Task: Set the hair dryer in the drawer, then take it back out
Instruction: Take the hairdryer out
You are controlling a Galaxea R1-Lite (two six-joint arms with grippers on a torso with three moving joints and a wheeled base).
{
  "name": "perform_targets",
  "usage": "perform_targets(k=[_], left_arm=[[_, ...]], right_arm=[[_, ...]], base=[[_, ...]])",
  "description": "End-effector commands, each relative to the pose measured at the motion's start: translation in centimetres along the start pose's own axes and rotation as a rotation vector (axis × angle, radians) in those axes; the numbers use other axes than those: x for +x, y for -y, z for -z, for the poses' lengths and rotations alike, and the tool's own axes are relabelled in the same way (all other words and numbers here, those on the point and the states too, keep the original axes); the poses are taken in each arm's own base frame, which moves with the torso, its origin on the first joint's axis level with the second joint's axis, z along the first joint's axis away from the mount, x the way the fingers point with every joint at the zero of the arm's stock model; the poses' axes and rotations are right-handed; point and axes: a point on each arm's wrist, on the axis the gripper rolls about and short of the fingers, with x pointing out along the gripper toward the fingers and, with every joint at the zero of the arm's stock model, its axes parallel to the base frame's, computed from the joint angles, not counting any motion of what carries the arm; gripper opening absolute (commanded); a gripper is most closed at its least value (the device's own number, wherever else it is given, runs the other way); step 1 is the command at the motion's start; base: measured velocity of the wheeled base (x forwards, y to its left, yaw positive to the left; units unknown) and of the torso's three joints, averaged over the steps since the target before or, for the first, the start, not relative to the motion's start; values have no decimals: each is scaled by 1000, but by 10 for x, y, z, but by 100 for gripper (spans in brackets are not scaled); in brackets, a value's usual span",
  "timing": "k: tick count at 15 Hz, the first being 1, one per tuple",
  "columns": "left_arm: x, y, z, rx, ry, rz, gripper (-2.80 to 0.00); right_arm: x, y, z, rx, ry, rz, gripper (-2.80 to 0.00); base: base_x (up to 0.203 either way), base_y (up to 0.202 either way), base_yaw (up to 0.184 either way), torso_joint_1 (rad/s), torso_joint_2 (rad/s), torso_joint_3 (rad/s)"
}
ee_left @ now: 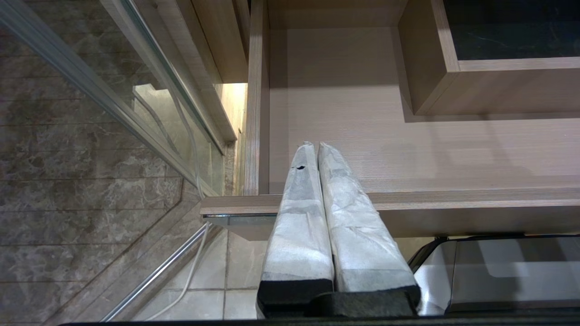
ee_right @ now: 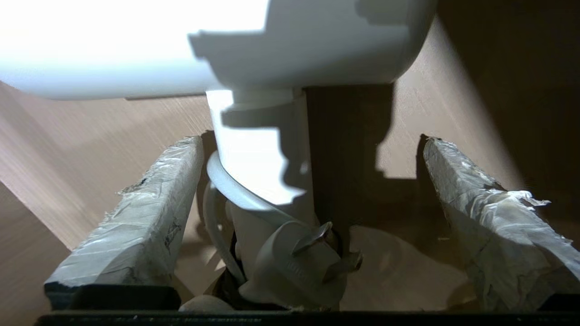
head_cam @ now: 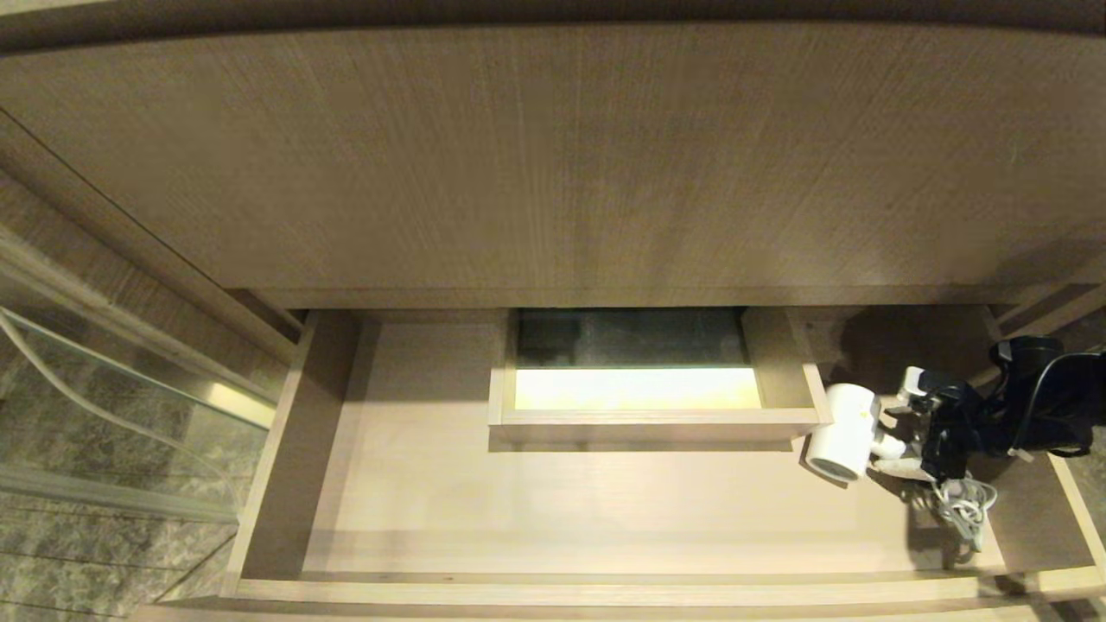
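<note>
The wide wood-grain drawer (head_cam: 562, 510) stands pulled out. The white hair dryer (head_cam: 842, 432) lies on the drawer floor at the right, beside the boxed cutout (head_cam: 657, 416), grille end toward the front. Its bundled cord (head_cam: 963, 505) trails behind the handle. My right gripper (head_cam: 907, 423) is open with the stubby handle between its fingers. In the right wrist view the right gripper (ee_right: 311, 140) straddles the handle of the hair dryer (ee_right: 253, 154): one finger is close beside it, the other well apart. The plug (ee_right: 290, 267) lies near the palm. My left gripper (ee_left: 316, 146) is shut and empty over the drawer's (ee_left: 408, 149) front left corner.
A taller wood-grain panel (head_cam: 553, 173) overhangs the back of the drawer. A glass panel (head_cam: 104, 406) and a marble tiled floor (head_cam: 69, 561) lie to the left. The left and middle of the drawer floor hold nothing.
</note>
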Motion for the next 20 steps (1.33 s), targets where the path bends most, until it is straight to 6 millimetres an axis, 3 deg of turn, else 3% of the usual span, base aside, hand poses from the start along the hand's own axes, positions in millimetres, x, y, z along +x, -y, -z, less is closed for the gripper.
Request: perform_targets(k=[1,12,13,20], left_arm=[[0,0,0,0,0,0,-280],[0,0,0,0,2,0,-280],[0,0,0,0,1,0,-280],[0,0,0,0,0,0,-280]], right_arm=[[5,-1,5,2,-1,-11,0],[23,13,14,24,7,11,0],[23,14,13,34,8,15,-280],[-2,27,-1,7,21,86,-280]], base=[[0,0,0,0,0,0],[0,0,0,0,0,0],[0,0,0,0,0,0],[0,0,0,0,0,0]])
